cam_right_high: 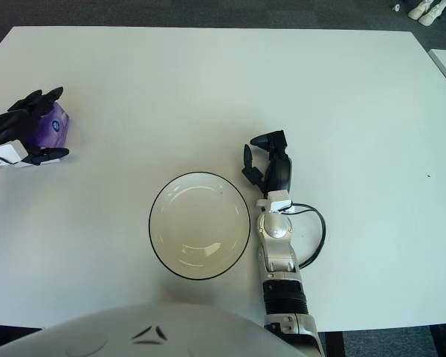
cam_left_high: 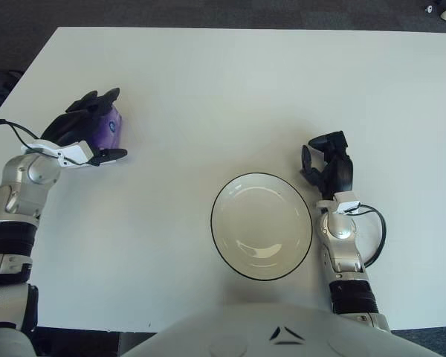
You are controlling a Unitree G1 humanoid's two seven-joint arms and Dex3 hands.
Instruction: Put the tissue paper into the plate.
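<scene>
Nearest, plate point(cam_left_high: 261, 225): round, pale, dark-rimmed, flat on white tabletop point(cam_left_high: 230, 97), nothing inside. Just beside its right rim, right hand point(cam_left_high: 327, 165): fingers loosely curled, gripping nothing, pointing away from the body; forearm running straight back toward the near edge, a thin black cable looping off the wrist. Well apart to the left and slightly farther out, left hand point(cam_left_high: 83, 131): dark fingers draped over the top of the purple tissue pack point(cam_left_high: 104, 129), thumb stretched out along the tabletop on the near side, pointing right. Closed around the pack from above, though whether a firm grip or only a loose cupping cannot be told. Pack apparently on the tabletop, its right end with a pale round mark poking out past the fingers. Left wrist angled inward, silver forearm slanting down to the left edge of both views, a thin cable arcing near the wrist. Tissue pack well clear of the plate, near the left side of the tabletop. Beyond, bare white tabletop to the far edge, dark floor behind.
</scene>
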